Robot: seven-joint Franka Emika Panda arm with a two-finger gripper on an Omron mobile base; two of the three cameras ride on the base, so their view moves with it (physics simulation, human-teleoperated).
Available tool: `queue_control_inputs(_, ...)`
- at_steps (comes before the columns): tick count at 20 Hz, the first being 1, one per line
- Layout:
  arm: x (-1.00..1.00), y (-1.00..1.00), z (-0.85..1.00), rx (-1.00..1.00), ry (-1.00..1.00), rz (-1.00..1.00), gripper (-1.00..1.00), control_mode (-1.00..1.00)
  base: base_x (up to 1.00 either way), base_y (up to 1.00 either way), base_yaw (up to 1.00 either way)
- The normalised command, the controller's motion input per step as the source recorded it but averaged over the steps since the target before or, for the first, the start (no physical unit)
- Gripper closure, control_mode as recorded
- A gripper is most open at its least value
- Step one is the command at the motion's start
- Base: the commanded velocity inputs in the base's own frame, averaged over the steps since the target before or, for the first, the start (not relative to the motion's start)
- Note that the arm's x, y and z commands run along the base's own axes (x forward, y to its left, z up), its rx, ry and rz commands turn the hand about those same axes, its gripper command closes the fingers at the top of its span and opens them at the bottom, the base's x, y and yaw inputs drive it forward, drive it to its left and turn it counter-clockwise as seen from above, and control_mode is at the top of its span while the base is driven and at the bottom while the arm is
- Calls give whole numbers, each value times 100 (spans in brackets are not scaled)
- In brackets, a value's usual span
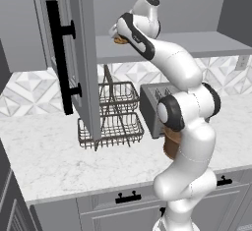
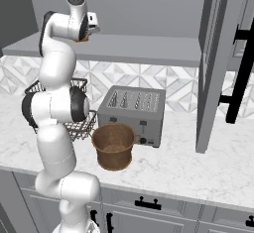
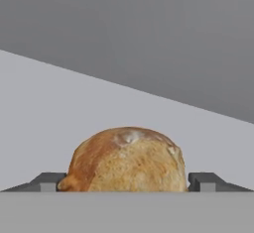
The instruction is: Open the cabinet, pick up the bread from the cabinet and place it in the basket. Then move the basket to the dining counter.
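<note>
Bread [image 3: 126, 158] sat on the open cabinet [image 1: 74, 53] shelf, between the spread fingertips [image 3: 47, 181] of the gripper [image 3: 126, 185], with bare shelf and back wall beyond. Stood wide on both sides (contact with the crust not discernible). Left the basket [image 2: 114, 145] on the counter [image 2: 188, 170] before the toaster [image 2: 133, 114], rim free; half hidden behind the arm in the left base view.

Lighting: even, diffuse, moderately bright; no single source evident. Shadows: soft, faint, under the wire rack [image 1: 112, 127] and toaster [image 2: 131, 114] on the counter [image 1: 44, 161]. Glare: none; mild sheen on the arm [image 1: 182, 72]. Sharpness: rendered, slightly soft overall; bread [image 3: 126, 160] close up, mildly blurred. Edge distortion: none noticeable.
</note>
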Motion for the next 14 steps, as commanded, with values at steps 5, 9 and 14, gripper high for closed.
queue_control_inputs(5,0,8,-58,15,0,0,100,-100,0,0,0)
queue_control_inputs(9,-5,8,-24,4,-8,0,100,-100,0,0,0)
queue_control_inputs(14,-40,0,-5,0,-8,-3,100,-100,0,0,0)
